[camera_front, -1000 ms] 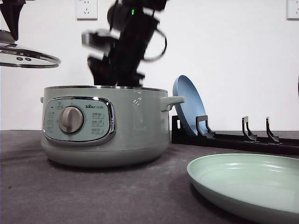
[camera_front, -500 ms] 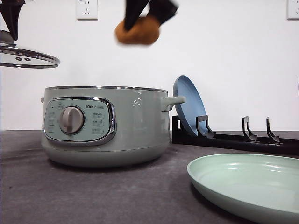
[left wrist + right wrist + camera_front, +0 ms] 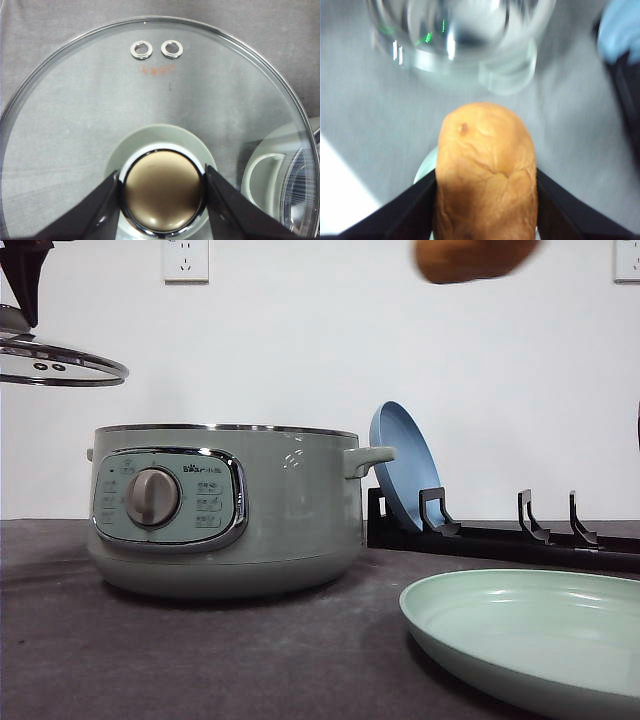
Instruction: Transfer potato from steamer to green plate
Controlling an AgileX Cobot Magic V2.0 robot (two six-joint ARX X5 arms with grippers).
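Overhead, right pincer (image 3: 485, 200) clamping potato (image 3: 486, 172), left pincer (image 3: 162, 192) gripping lid (image 3: 75, 125), blue plate (image 3: 400, 465) racked.

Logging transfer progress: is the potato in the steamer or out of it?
Out. The potato hangs high in the air, right of the steamer, held between the right pincer fingers.

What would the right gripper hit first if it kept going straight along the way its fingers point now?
Probably the green plate: in the right wrist view a pale sliver of it peeks out just beyond the potato clamped in the right gripper. The steamer lies farther along. The blur leaves depth uncertain.
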